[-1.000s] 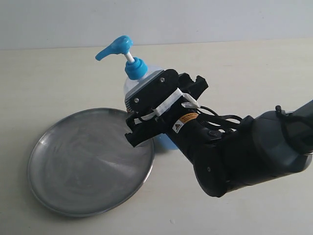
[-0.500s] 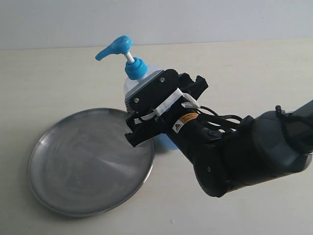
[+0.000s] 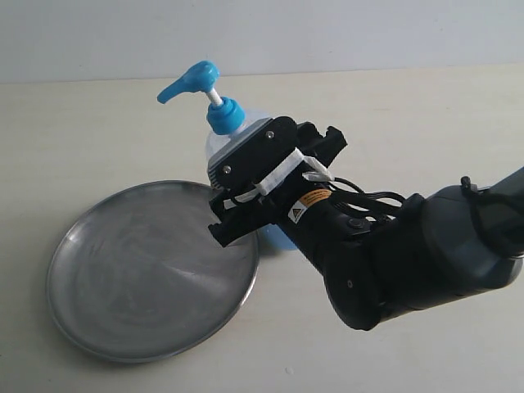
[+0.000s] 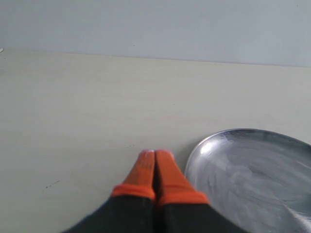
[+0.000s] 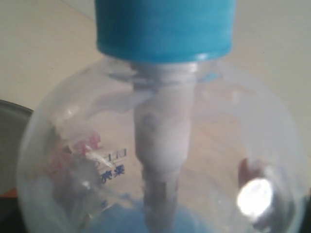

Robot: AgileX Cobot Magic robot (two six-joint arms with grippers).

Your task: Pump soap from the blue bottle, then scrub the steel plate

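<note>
The blue bottle (image 3: 221,123) stands at the far rim of the steel plate (image 3: 139,270), its blue pump head (image 3: 190,82) pointing left over the plate. My right gripper (image 3: 260,168) wraps the clear body from the right, shut on it; its fingers are hidden behind the wrist. In the right wrist view the bottle (image 5: 160,145) fills the frame, with light blue soap (image 5: 121,218) low inside. My left gripper (image 4: 154,154) is shut and empty, orange tips just off the plate's (image 4: 252,179) rim. No soap shows on the plate.
The pale table (image 3: 409,123) stretches behind and to the right of the bottle. My bulky right arm (image 3: 409,254) lies across the table right of the plate. A pale wall (image 4: 155,24) bounds the far side.
The bottle's pump head and collar have shifted slightly to the left, as if the bottle tipped a little. The arm and plate have stayed put.
</note>
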